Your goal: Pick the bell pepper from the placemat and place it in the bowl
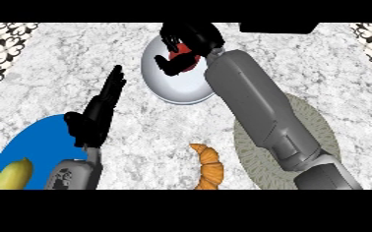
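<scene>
In the head view, your right hand [185, 42] sits at about 12 o'clock, over the white round bowl [174, 86]. Its black fingers and thumb are curled round the red bell pepper [184, 59], so only a patch of red shows between them; you cannot make out the pepper's full shape or whether it touches the bowl's inside. The hand and the grey right forearm [265, 115] also hide the bowl's far rim and its right edge.

The forearm runs down toward 4 o'clock and crosses the round woven grey-green placemat [316, 123], covering its middle; the mat's lower part is cut off at the bottom edge.

Your left hand [98, 113] is at 8 o'clock, fingers straight and pointing up toward 12 o'clock, holding nothing. It rests beside the blue round plate [33, 142] at 8 o'clock, which is cut by the left and lower edges. A yellow-green pear [16, 174] lies on that plate, only partly seen.

At 6 o'clock an orange-brown croissant [208, 167] lies on the grey-white marble counter [87, 54], its lower end cut off.
</scene>
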